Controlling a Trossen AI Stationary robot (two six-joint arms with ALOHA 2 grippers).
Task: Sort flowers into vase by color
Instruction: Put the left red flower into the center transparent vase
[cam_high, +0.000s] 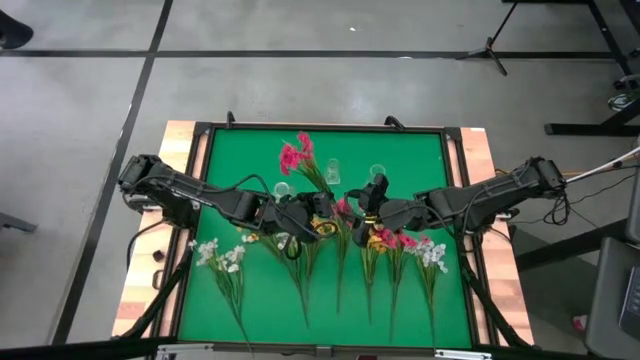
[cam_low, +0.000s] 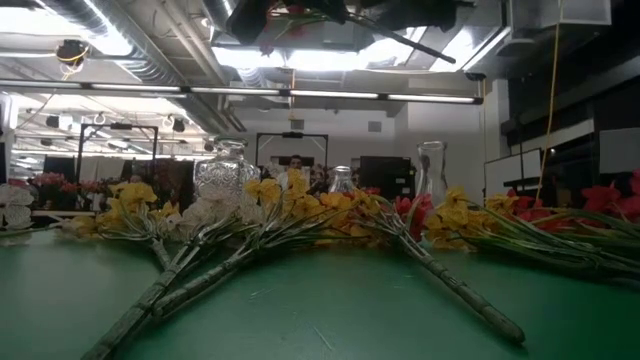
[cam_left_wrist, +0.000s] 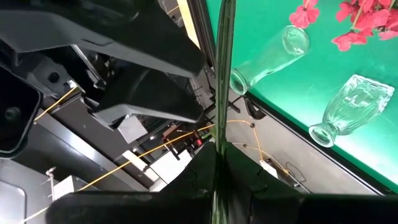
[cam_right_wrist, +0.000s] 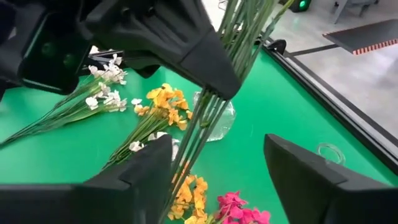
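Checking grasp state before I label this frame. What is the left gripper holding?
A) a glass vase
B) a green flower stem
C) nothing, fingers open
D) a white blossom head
B: in the left wrist view the left gripper is shut on a green stem running straight up between its fingers, while the glass vases stand apart on the green mat.

Green table mat (cam_high: 400, 160), wooden table edge (cam_high: 478, 150), grey floor with dark lines (cam_high: 90, 90), tripod base (cam_high: 490, 48)
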